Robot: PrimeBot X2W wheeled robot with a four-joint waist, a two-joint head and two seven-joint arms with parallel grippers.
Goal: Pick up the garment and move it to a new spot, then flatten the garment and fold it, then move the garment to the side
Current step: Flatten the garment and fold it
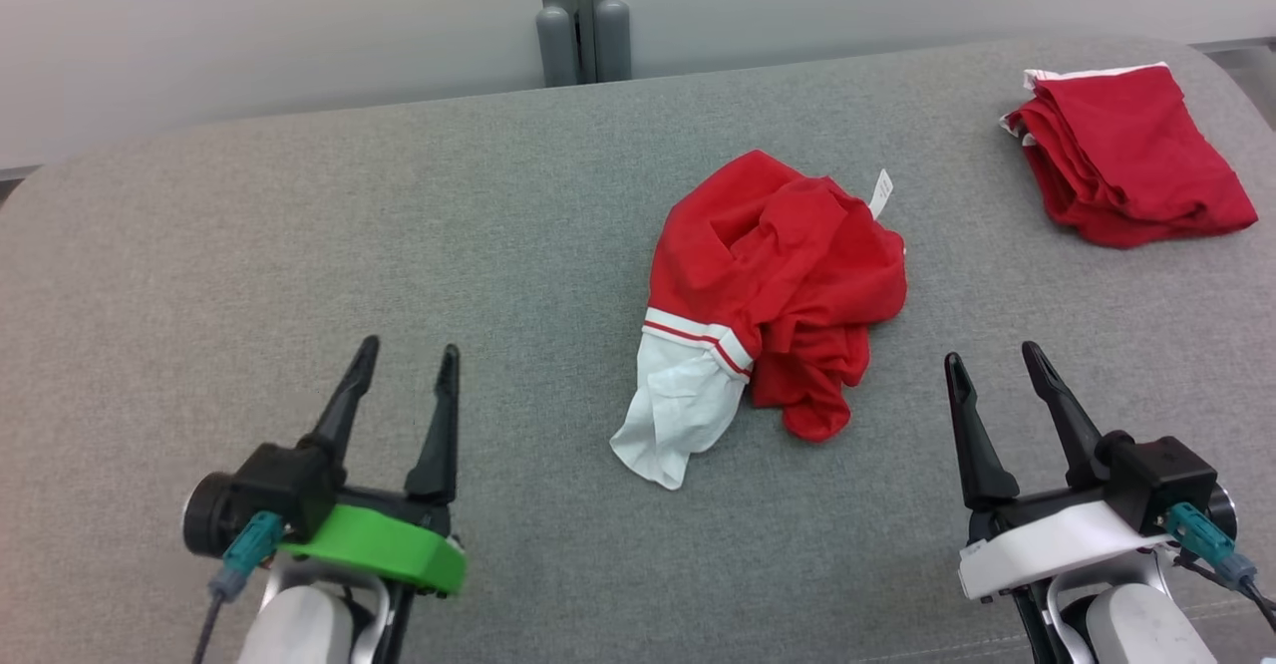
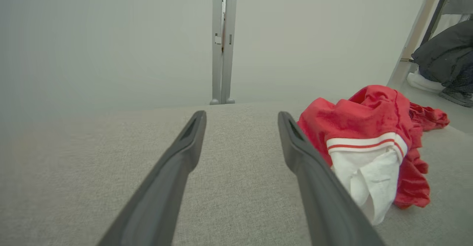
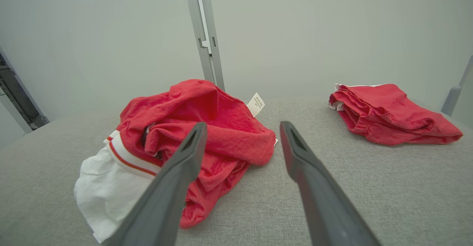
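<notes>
Claws: our left gripper (image 1: 411,347) and right gripper (image 1: 989,352) both apart, empty.
Grasp: we'd pinch the red garment (image 1: 788,265) by a raised fold.

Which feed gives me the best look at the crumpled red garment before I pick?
Head view: the crumpled garment lies whole and unobstructed, seen from above. The right wrist view is close and low, with a finger crossing its front. The left wrist view catches it at the right, partly behind a finger.
</notes>
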